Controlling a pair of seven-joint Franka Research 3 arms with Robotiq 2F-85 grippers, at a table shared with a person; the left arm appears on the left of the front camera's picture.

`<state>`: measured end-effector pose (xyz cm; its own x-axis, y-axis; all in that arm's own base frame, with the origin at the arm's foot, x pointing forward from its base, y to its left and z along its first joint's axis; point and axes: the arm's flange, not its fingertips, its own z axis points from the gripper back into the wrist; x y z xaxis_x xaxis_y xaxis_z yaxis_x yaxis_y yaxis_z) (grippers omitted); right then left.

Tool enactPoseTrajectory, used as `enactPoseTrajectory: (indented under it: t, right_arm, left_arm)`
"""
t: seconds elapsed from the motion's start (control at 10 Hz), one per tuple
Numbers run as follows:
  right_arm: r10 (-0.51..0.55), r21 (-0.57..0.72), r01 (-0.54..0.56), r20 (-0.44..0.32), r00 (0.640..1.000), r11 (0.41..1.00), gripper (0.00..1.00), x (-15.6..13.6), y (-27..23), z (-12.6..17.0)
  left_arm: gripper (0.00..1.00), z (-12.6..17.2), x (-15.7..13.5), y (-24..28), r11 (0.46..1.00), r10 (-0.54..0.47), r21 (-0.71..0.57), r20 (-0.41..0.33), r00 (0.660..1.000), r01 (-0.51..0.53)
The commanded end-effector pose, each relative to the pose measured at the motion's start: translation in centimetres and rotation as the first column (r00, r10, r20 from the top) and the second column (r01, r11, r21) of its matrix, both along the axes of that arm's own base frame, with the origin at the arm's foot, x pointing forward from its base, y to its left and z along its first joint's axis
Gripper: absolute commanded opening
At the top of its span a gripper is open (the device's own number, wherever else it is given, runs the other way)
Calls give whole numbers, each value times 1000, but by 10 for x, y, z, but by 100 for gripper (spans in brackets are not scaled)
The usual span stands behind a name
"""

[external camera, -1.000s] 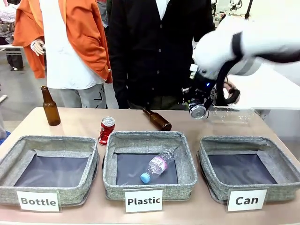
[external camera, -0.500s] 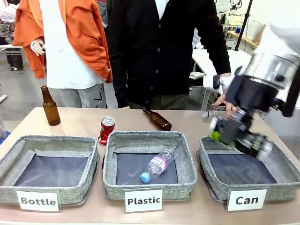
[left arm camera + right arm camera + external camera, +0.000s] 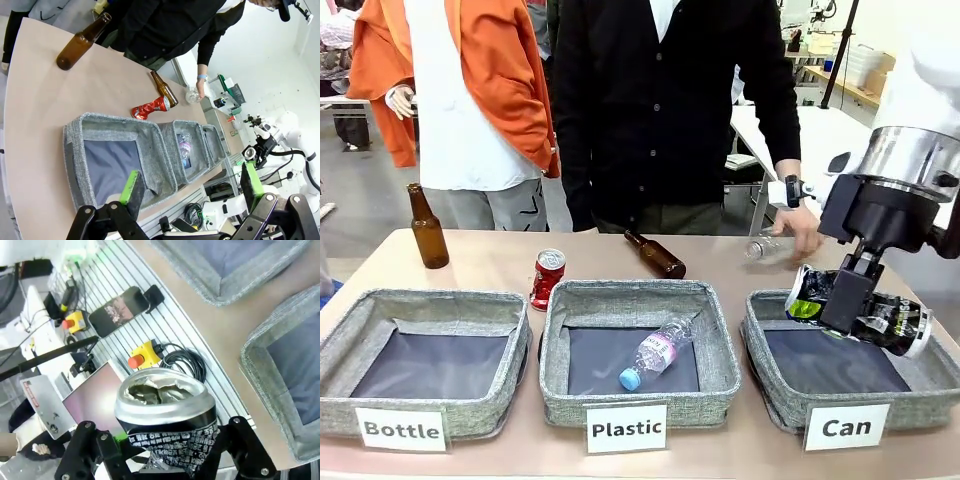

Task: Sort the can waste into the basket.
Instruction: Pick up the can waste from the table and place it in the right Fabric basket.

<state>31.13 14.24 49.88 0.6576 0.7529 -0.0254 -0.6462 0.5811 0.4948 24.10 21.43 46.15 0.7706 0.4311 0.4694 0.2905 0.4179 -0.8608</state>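
My right gripper (image 3: 843,312) is shut on the dented dark blue, white and silver can (image 3: 880,318). It holds the can on its side just above the far rim of the grey basket (image 3: 790,405) labelled "Can". The right wrist view shows the same can (image 3: 167,415) clamped between my right gripper's (image 3: 165,452) fingers, silver top facing the camera. The red can (image 3: 548,277) stands on the table behind the gap between the "Bottle" and "Plastic" baskets; it shows again as the red can (image 3: 150,106) in the left wrist view. My left gripper (image 3: 191,186) hangs open over the table's near edge, holding nothing.
A "Bottle" basket (image 3: 425,300) sits at the left. The "Plastic" basket (image 3: 640,292) in the middle holds a clear bottle (image 3: 658,350). One brown bottle (image 3: 427,228) stands far left, another (image 3: 656,255) lies behind the middle basket. A person's hand (image 3: 802,225) rests by a clear bottle (image 3: 765,246).
My right arm has swung right and toward the near side with the dented can, from above the far table edge to just over the "Can" basket. The left gripper and the red can stay put.
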Motion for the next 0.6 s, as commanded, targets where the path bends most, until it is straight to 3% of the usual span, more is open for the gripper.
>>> enactPoseTrajectory:
  t: [0.0, 0.1, 0.2, 0.3, 0.4, 0.5]
  right_arm:
    - [95, -3, -95, 17, 995, 995, 0, 28, 6, -13]
    - [175, -22, -174, 40, 984, 984, 0, 52, -8, -18]
    - [263, -9, -264, 130, 956, 965, 0, 70, -40, -21]
    - [280, -52, -275, 196, 940, 960, 0, 82, -68, -29]
    - [374, -110, -358, 202, 905, 927, 0, 93, -89, -41]
    - [387, -115, -371, 212, 897, 922, 0, 100, -104, -48]
  left_arm:
    - [100, 1, 1, -1, 1000, -2, -3, 28, 1000, 2]
    - [100, 1, 1, -1, 1000, -2, -3, 28, 1000, 2]
    - [100, 1, 1, -1, 1000, -2, -3, 28, 1000, 2]
    - [100, 1, 1, -1, 1000, -2, -3, 28, 1000, 2]
    - [100, 1, 1, -1, 1000, -2, -3, 28, 1000, 2]
    - [100, 1, 1, -1, 1000, -2, -3, 28, 1000, 2]
